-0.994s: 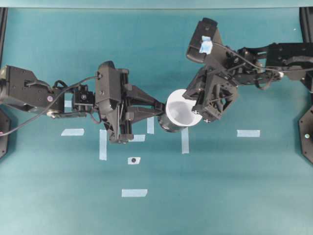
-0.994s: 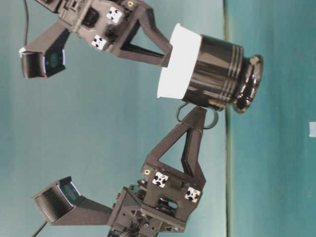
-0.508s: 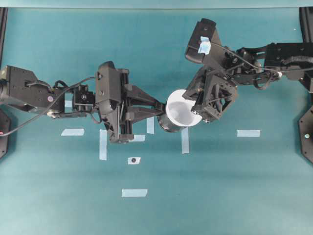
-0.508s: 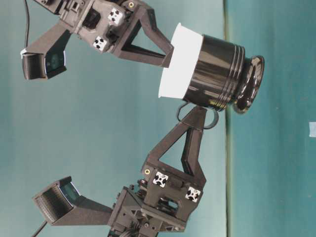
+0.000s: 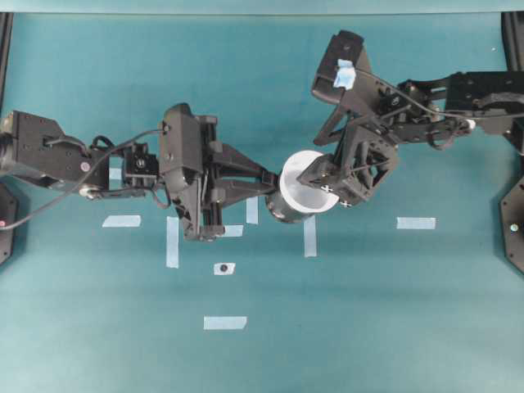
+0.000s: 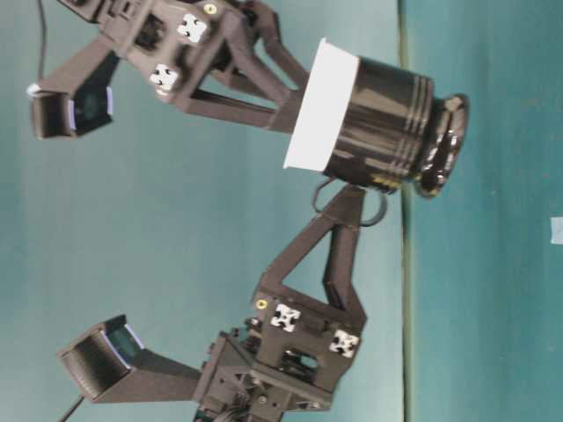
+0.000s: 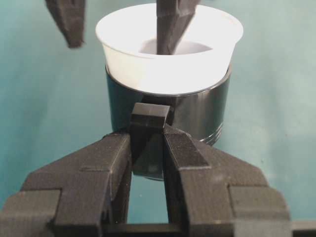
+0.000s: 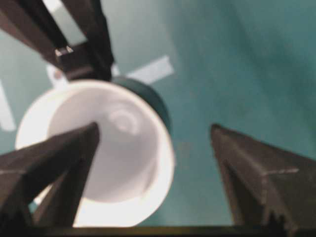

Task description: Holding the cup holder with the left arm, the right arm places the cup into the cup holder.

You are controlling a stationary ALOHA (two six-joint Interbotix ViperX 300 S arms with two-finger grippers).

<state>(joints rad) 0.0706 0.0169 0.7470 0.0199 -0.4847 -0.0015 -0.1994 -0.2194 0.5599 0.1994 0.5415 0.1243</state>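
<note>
The white cup sits inside the glossy black cup holder, with its flared rim above the holder's top. My left gripper is shut on the holder's stubby handle, and in the left wrist view both pads press its sides. My right gripper stands open over the cup. One of its fingers is inside the cup's mouth and the other finger is outside the rim, neither gripping. In the right wrist view the cup lies below the left finger, and the jaws are spread wide.
Several pale tape strips lie on the teal table, among them one at the right, one near the front and one under the left arm. A small tape square with a black dot lies in front of the holder.
My right gripper has opened and let go of the cup's rim, and the cup stays in the holder. The left gripper and the holder have hardly moved.
</note>
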